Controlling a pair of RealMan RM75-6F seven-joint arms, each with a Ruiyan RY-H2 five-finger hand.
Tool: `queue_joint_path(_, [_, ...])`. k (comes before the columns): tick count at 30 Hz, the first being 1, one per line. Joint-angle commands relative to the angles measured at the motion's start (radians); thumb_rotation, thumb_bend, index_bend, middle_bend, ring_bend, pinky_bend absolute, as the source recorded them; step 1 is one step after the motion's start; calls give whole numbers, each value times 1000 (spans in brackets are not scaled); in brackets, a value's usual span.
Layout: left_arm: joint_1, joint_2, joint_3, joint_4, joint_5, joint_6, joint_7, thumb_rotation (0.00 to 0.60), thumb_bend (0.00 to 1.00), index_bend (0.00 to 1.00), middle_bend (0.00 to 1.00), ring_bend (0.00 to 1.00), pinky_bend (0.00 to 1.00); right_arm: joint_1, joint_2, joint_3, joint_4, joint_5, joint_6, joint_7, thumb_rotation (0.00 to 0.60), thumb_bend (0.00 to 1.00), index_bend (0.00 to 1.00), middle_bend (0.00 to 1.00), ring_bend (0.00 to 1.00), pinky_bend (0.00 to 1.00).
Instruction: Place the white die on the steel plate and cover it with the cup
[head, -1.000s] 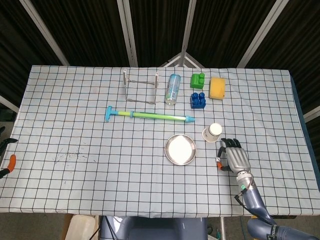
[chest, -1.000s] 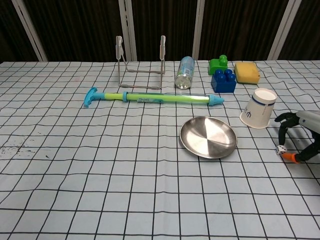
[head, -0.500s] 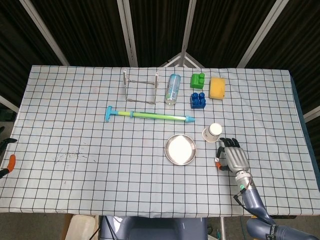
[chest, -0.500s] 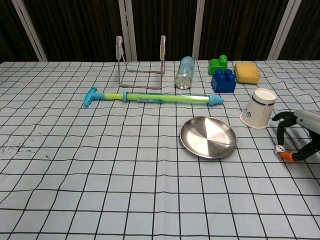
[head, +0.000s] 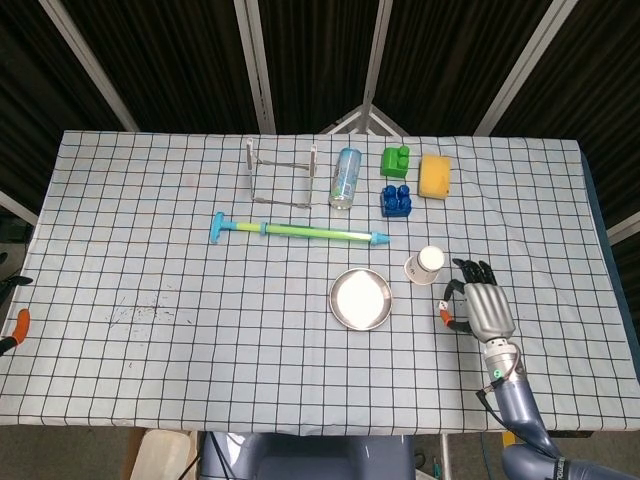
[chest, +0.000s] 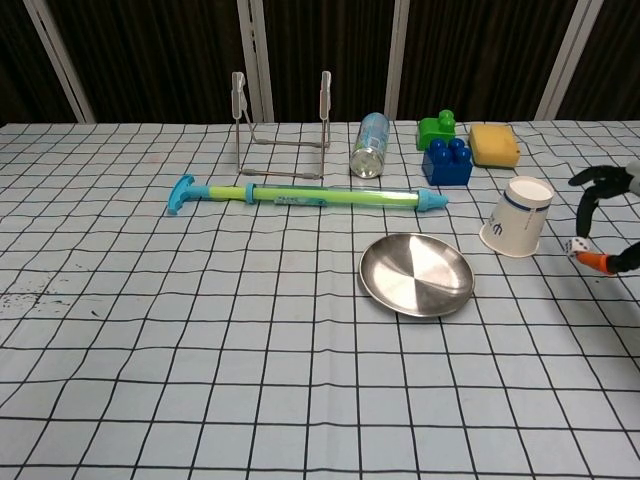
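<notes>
Lifted since the earlier frames: right hand, now raised off the cloth with the white die pinched between thumb tip and a fingertip; previously both were sitting low on the table. From the head view, the hand is hovering at about 3 o'clock of the steel plate.

Item, die: being carried clear of the surface, well apart from the plate, presumably so it can travel over the cup without dragging.

Item, paper cup: standing mouth-down and tilted, between plate and hand, at roughly 2 o'clock of the plate; likely left inverted ready for covering.

Item, steel plate: lying bare near table centre, awaiting the die.

Item, left hand: just showing at the far left edge of the head view.

Surface: table draped in a white cloth with black grid, lightly scuffed toward 9 o'clock.

Other stock, toward 12 o'clock: wire rack, clear bottle lying down, green block, blue block, yellow sponge, and a green-and-blue syringe-type tube.

Room: dark panelled backdrop with pale struts.
</notes>
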Motion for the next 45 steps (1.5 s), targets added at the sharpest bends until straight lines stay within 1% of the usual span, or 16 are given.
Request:
queue_joint_path(1, [2, 2, 0, 0, 0, 2, -4, 600, 672, 276, 0, 0, 95, 5, 44, 31, -93, -39, 50, -62, 600, 331, 570, 133, 106, 0])
queue_joint_path(6, [2, 5, -3, 2, -4, 0, -18, 600, 672, 276, 0, 0, 95, 62, 60, 63, -187, -32, 29, -182, 600, 331, 570, 133, 107, 0])
queue_joint_path(9, [2, 7, -2, 4, -4, -4, -25, 600, 672, 276, 0, 0, 95, 116, 43, 77, -218, 6, -23, -257, 600, 332, 570, 133, 107, 0])
queue_joint_path(11, [1, 8, -1, 5, -1, -4, -30, 600, 672, 276, 0, 0, 95, 154, 20, 85, -215, 45, -68, -290, 600, 332, 570, 133, 107, 0])
queue_joint_path(13, [1, 9, -1, 7, 1, -4, -34, 600, 672, 276, 0, 0, 95, 189, -10, 91, -198, 79, -102, -315, 600, 333, 570, 133, 107, 0])
queue_joint_path(16, [0, 9, -2, 11, 1, -6, -41, 600, 672, 276, 0, 0, 95, 246, -78, 90, -136, 119, -155, -346, 600, 333, 570, 133, 107, 0])
queue_joint_path(23, [-8, 6, -5, 21, -3, -18, -49, 600, 672, 276, 0, 0, 95, 333, -212, 80, 7, 175, -237, -349, 600, 333, 570, 133, 107, 0])
queue_joint_path(26, [-8, 7, -6, 23, -5, -19, -53, 600, 672, 276, 0, 0, 95, 352, -247, 73, 50, 184, -257, -343, 600, 333, 570, 133, 107, 0])
queue_joint_path(33, [-10, 7, -5, 26, -5, -26, -58, 600, 672, 276, 0, 0, 95, 384, -310, 71, 143, 188, -278, -316, 600, 333, 571, 133, 107, 0])
queue_joint_path(36, [-12, 6, -4, 26, -3, -29, -56, 600, 672, 276, 0, 0, 95, 396, -321, 68, 182, 182, -280, -313, 600, 334, 570, 133, 107, 0])
queue_joint_path(45, [-16, 3, -5, 28, -9, -34, -48, 600, 672, 276, 0, 0, 95, 393, -310, 57, 223, 187, -282, -288, 600, 333, 570, 133, 107, 0])
